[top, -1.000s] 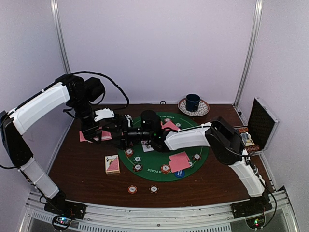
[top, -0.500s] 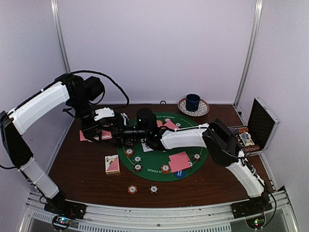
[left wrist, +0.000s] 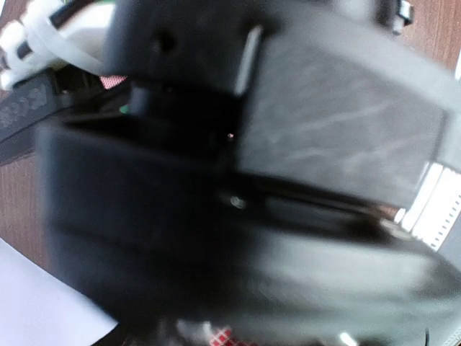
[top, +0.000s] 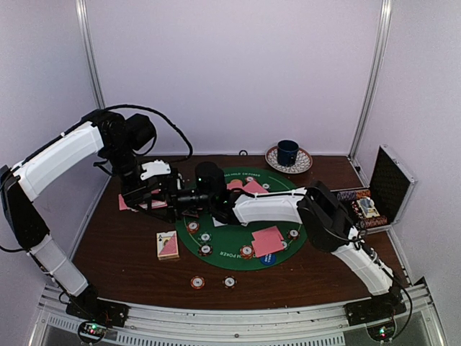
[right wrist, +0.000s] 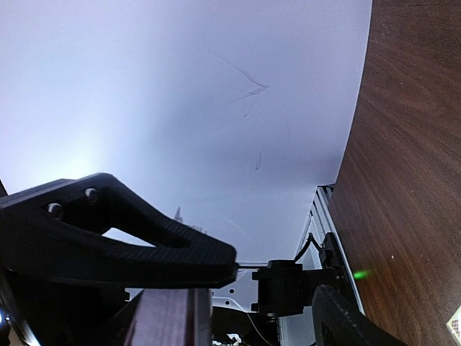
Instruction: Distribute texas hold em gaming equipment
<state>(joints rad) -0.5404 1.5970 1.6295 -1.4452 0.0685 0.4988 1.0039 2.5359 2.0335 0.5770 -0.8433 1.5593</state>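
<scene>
Top external: dark wood counter [top: 122, 252], round green mat [top: 230, 241] at centre, pale lilac walls, metal posts in corners. Pink-backed cards [top: 268, 240] on mat, more at its far edge and on counter's left. Chips [top: 205, 236] on mat's left part, two just off near edge. Left jaws and right jaws meet left of mat. Left jaws apart; contents cannot tell.
Left wrist: blurred black arm part fills frame, counter slivers.
Right wrist: right jaws apart, nothing visibly gripped; wall, counter at right.

At least seven chips [top: 197, 282], one mug [top: 288, 151], one saucer [top: 305, 163], one case [top: 392, 184], one mat [top: 227, 241].
</scene>
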